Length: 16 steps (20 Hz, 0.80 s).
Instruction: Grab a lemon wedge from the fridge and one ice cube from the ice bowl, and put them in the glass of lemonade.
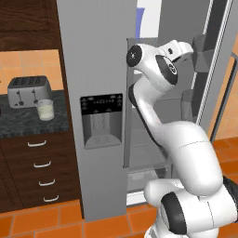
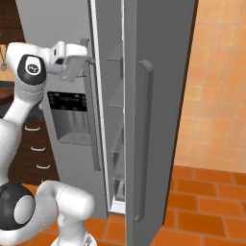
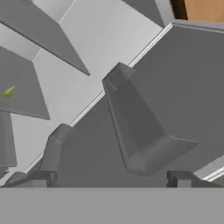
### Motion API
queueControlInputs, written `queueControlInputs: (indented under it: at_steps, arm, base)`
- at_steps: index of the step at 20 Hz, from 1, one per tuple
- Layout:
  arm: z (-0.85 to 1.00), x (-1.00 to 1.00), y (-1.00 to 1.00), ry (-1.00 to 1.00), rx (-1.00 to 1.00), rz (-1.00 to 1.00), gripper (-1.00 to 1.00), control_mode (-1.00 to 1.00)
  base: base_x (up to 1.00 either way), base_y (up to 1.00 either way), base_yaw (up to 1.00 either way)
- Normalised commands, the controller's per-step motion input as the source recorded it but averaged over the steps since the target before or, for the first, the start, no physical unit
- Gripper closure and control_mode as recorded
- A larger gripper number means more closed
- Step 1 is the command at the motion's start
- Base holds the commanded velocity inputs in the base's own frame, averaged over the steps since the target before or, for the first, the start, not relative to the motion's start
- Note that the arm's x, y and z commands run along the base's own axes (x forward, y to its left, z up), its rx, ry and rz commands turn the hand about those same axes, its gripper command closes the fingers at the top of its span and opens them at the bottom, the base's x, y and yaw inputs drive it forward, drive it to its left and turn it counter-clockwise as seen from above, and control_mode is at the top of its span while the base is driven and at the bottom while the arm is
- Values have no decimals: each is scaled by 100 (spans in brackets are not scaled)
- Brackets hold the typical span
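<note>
The pincer [image 3: 111, 177], jaws wide apart and empty, faces the open fridge [image 1: 93, 69] door's inner side. The lemon wedge [image 3: 8, 92] lies on a shelf, far off to its left.

A grey four-slot toaster [image 1: 29, 89] is seen standing upright on the dark speckled surface [image 1: 18, 124] at the left of the left base view, against an orange tiled wall [image 1: 28, 65]. Dark brown upper cabinets [image 1: 28, 23] are mounted above that wall. Below the surface, a stack of dark wooden drawers [image 1: 39, 165] is fitted, each with a pale curved handle. The floor [image 1: 42, 223] is laid with orange-red tiles with light joints. In the right base view, a wall of paler orange tiles [image 2: 218, 81] is seen at the right, meeting the same tiled floor.
</note>
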Motion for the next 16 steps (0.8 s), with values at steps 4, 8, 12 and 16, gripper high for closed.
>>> queueControlInputs:
  at_steps: [4, 8, 12, 16]
  arm:
    - [28, 49, -86, 31, -6, -10, -100, -100]
    - [1, 50, -56, 24, 0, -7, -100, -100]
    - [-8, 41, -37, 15, 0, -7, -100, -100]
    - [-15, 58, -1, 11, -6, -6, -100, -100]
  base:
    - [0, 0, 0]
    - [0, 0, 0]
    - [0, 0, 0]
    - [0, 0, 0]
